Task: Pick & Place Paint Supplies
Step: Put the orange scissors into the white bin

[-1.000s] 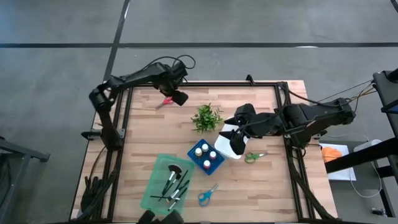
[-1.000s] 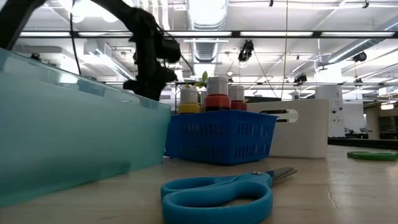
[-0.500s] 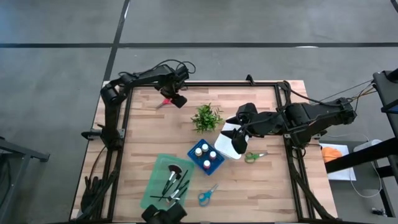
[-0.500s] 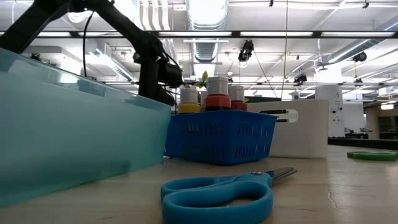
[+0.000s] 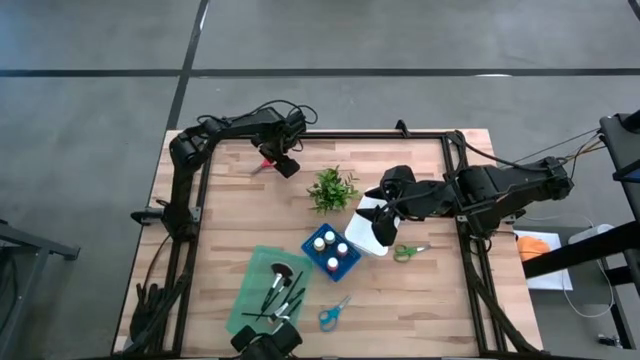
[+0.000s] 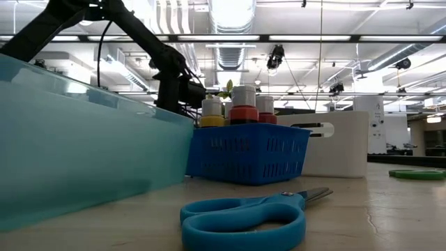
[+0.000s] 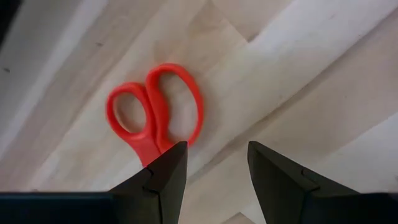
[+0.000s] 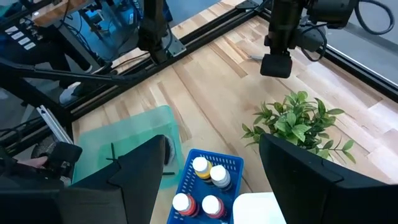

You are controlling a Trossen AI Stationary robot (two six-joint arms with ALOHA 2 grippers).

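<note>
Red scissors (image 7: 155,115) lie flat on the wooden table (image 5: 400,290) near its far left corner, directly beneath the left gripper (image 7: 214,165), whose fingers stand parted and hold nothing. Right gripper (image 5: 383,213) waits, fingers spread wide and empty, above a white box (image 5: 366,238). Paint bottles (image 5: 328,246) stand in a blue basket (image 6: 244,153); brushes (image 5: 280,290) lie in a green tray (image 5: 250,300), blue scissors (image 5: 333,313) just beside it.
</note>
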